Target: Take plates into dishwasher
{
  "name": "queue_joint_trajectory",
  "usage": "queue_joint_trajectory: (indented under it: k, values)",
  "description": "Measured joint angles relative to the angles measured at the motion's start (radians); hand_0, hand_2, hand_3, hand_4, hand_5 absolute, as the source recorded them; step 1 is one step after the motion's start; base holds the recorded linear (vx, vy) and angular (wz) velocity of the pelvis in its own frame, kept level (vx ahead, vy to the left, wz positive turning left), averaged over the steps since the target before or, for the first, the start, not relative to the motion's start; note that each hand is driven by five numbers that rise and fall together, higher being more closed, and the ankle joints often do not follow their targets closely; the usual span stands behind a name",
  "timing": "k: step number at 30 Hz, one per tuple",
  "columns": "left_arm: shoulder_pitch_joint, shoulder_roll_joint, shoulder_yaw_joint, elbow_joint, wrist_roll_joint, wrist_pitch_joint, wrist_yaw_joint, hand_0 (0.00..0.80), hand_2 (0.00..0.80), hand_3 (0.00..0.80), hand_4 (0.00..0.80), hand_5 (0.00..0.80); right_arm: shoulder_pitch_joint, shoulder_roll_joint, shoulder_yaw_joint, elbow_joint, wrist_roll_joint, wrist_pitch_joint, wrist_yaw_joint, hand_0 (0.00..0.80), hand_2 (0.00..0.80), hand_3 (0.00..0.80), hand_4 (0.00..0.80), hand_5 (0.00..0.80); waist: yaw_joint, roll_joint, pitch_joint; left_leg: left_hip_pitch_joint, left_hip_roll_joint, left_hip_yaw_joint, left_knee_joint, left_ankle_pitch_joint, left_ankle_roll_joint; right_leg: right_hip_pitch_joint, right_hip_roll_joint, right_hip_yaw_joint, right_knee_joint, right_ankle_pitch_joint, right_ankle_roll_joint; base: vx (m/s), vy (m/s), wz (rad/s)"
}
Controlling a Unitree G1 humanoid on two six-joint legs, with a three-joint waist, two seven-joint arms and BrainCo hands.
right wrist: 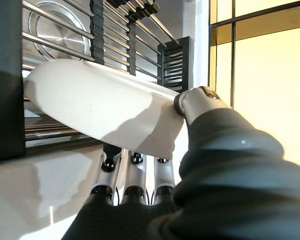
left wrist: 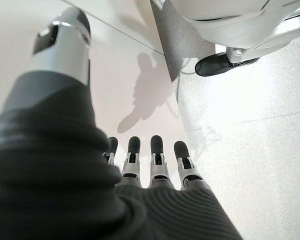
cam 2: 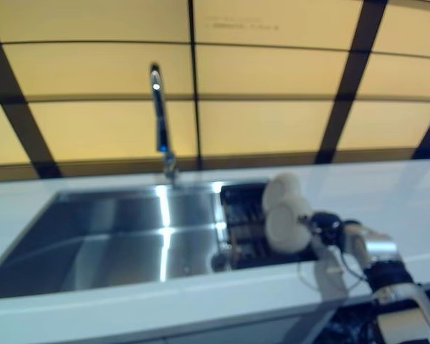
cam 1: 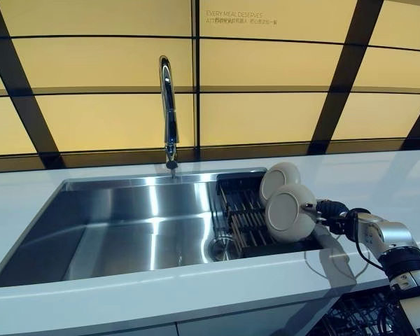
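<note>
Two white plates stand on edge in a black dish rack (cam 1: 239,210) at the right end of the steel sink (cam 1: 126,224). The front plate (cam 1: 288,213) is pinched at its right rim by my right hand (cam 1: 332,210). In the right wrist view that front plate (right wrist: 100,107) lies between the thumb (right wrist: 194,101) on one face and the fingers (right wrist: 135,165) on the other, over the rack's bars. The back plate (cam 1: 278,178) leans just behind it, untouched. My left hand (left wrist: 157,160) hangs low beside a white cabinet front with straight fingers and holds nothing.
A tall chrome faucet (cam 1: 169,112) rises behind the sink, and a round drain (cam 1: 220,246) sits beside the rack. White countertop (cam 1: 378,182) surrounds the basin. A dark wire dishwasher rack (cam 1: 357,318) shows below the counter's edge at the lower right.
</note>
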Motion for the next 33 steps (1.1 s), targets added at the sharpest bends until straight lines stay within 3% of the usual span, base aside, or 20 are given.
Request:
queue_joint_trajectory:
  k: [12, 28, 33]
  values:
    - [0.002, -0.001, 0.001, -0.005, 0.000, -0.001, 0.000, 0.000, 0.000, 0.000, 0.000, 0.000, 0.093, 0.028, -0.030, -0.177, 0.044, -0.016, -0.005, 0.800, 0.800, 0.800, 0.800, 0.800, -0.005, 0.006, 0.007, -0.001, 0.001, 0.001, -0.002, 0.000, -0.001, -0.005, 0.001, 0.001, 0.000, 0.000, 0.000, 0.000, 0.000, 0.00]
    - [0.005, -0.008, 0.002, -0.012, 0.000, -0.008, 0.002, 0.000, 0.000, 0.000, 0.000, 0.000, 0.215, 0.032, -0.055, -0.386, 0.063, -0.097, 0.000, 0.800, 0.800, 0.800, 0.800, 0.800, -0.009, 0.001, 0.011, -0.008, 0.000, 0.009, -0.002, -0.001, -0.003, -0.020, 0.003, 0.013, 0.000, -0.001, 0.002, -0.001, 0.001, -0.01]
    - [0.016, -0.009, 0.005, -0.013, 0.000, -0.010, 0.002, 0.000, 0.000, 0.000, 0.000, 0.000, 0.241, 0.031, -0.081, -0.477, 0.079, -0.127, -0.001, 0.800, 0.800, 0.800, 0.800, 0.800, -0.032, -0.003, 0.013, -0.014, 0.000, 0.015, -0.002, -0.002, -0.003, -0.022, 0.003, 0.017, 0.000, -0.001, 0.003, 0.002, 0.004, -0.02]
